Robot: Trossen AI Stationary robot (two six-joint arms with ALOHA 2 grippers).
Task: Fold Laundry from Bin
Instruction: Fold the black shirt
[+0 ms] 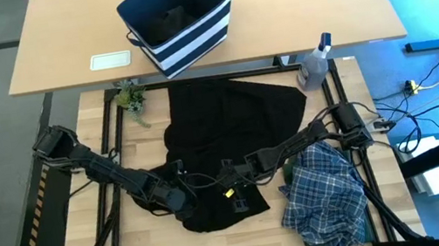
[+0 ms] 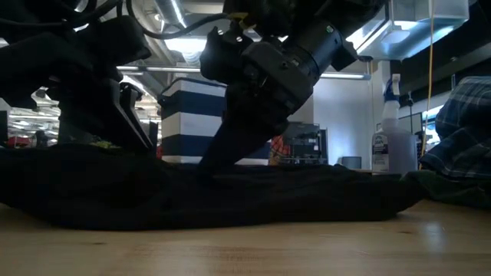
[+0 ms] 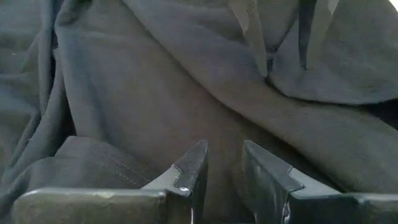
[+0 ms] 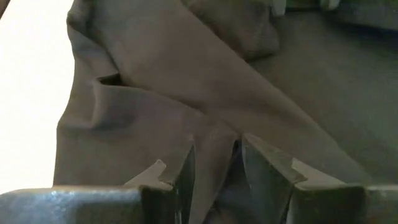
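While both arms reach inward over a wooden table (image 1: 132, 243), a black garment (image 1: 228, 121) lies spread across its middle. Farthest left, the left arm stretches in from the table's left edge. Its left gripper (image 1: 179, 193) sits low on the near left part of the black garment. In the left wrist view its two dark fingers (image 3: 189, 171) stand a little apart with dark cloth (image 3: 155, 93) between and beyond them, so it appears to be part open over the black garment, though any contact is hard to see. Just to the right of that claw is the right gripper (image 1: 229, 174), facing it, on the same cloth. In the right wrist view a raised ridge of fabric (image 4: 214, 149) runs straight between its fingers (image 4: 261, 165), but it is not yet closed on the black garment. Beyond both claws, on a separate pale table, stands the bin (image 1: 178, 19), navy with white stripes, with something dark inside. Beyond the left claw, a small green plant sprig (image 1: 131, 97) lies at the table's far left corner. Right of the right claw, just beside its arm, a blue-and-white plaid shirt (image 1: 324, 195) lies crumpled. Beyond that, at the far right corner, stands a clear spray bottle (image 1: 314, 64)
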